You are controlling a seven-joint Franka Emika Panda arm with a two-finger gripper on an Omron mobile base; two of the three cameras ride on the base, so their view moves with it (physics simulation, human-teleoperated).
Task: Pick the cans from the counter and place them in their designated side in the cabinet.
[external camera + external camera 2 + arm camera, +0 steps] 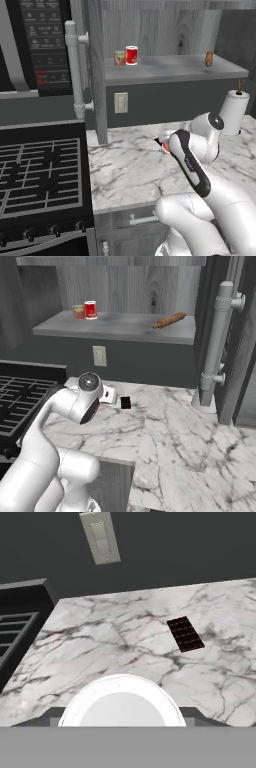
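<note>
In the hand view a can's pale round top (122, 704) sits between my gripper's (122, 715) two dark fingertips (194, 714), which are shut on it low over the white marble counter (125, 642). A red sliver of this can (164, 145) peeks out beside my gripper's fingertips in the left base view. Another red can with a pale top (131, 55) stands upright on the grey cabinet shelf (175, 67), near the end that meets the upright wood panel (97, 75). From the right base it stands at the shelf's left end (90, 309).
A yellowish banded can (120, 58) stands beside the shelved red can. A brown rolling pin (170, 320) lies at the shelf's other end. A dark chocolate bar (185, 633) lies on the counter. The stovetop (40, 170) borders its left; a paper towel roll (234, 112) stands right.
</note>
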